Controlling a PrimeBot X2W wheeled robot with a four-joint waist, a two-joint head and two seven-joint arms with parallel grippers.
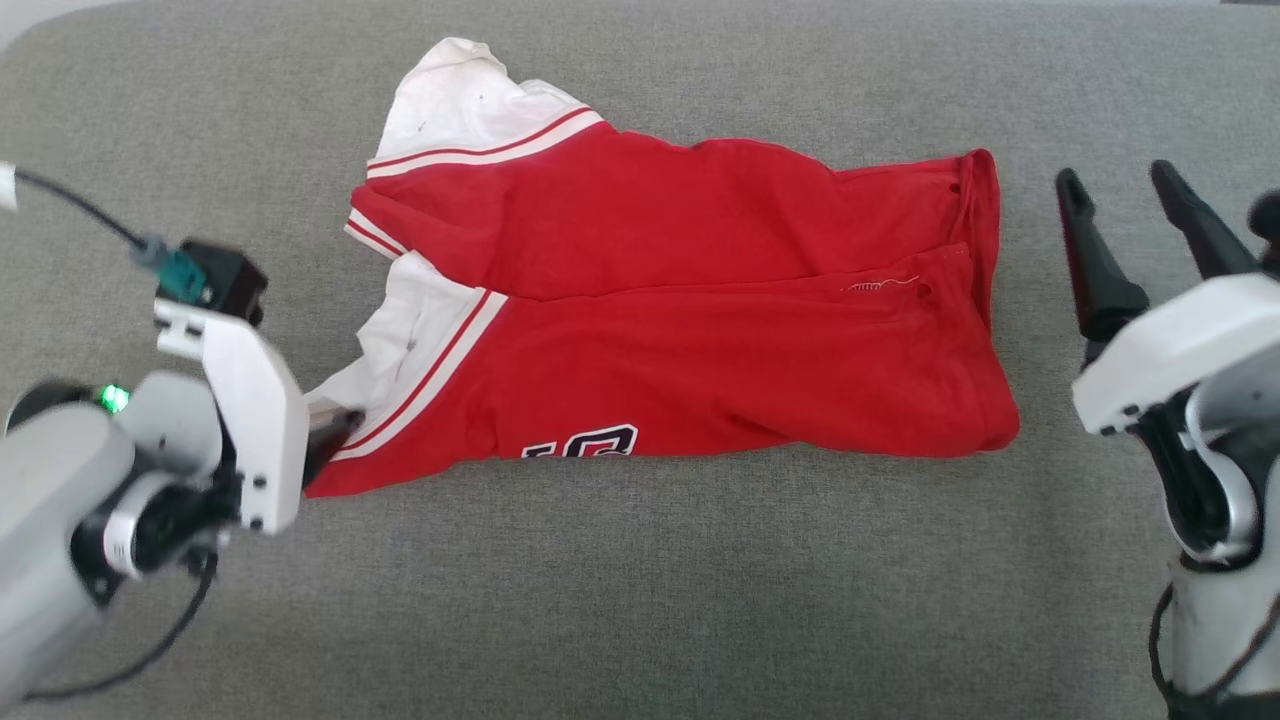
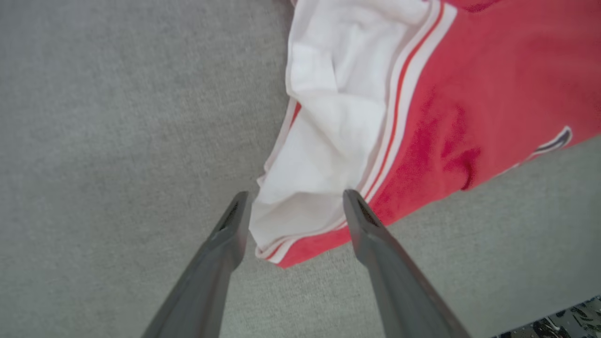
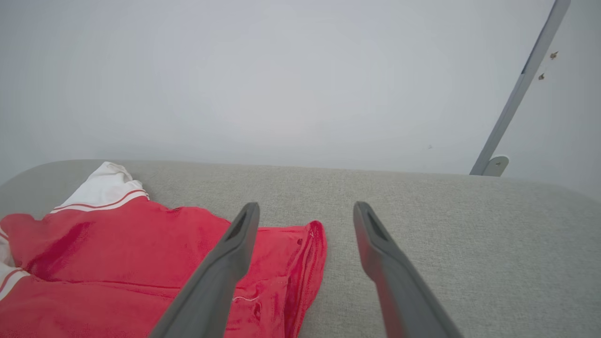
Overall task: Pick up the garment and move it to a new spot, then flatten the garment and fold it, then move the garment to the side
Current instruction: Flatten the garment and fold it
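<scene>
The garment [image 1: 680, 330], a red shirt with white sleeves and red-and-white striped trim, lies folded lengthwise across the grey surface. Part of its black lettering peeks out at the near edge. My left gripper [image 1: 335, 435] hovers at the shirt's near left corner. In the left wrist view the left gripper [image 2: 293, 199] is open, its fingers straddling the white sleeve corner of the garment [image 2: 450, 103] without pinching it. My right gripper [image 1: 1115, 178] is open, just right of the shirt's hem and apart from it. The right wrist view shows the right gripper [image 3: 306, 206] spread above the bare surface beside the garment [image 3: 117, 253] hem.
The grey fabric surface [image 1: 640, 600] stretches around the shirt, with bare room in front and to the right. Its rounded far edge [image 3: 422, 176] meets a pale wall. A grey slanted pole [image 3: 516, 94] with a foot stands beyond the far right corner.
</scene>
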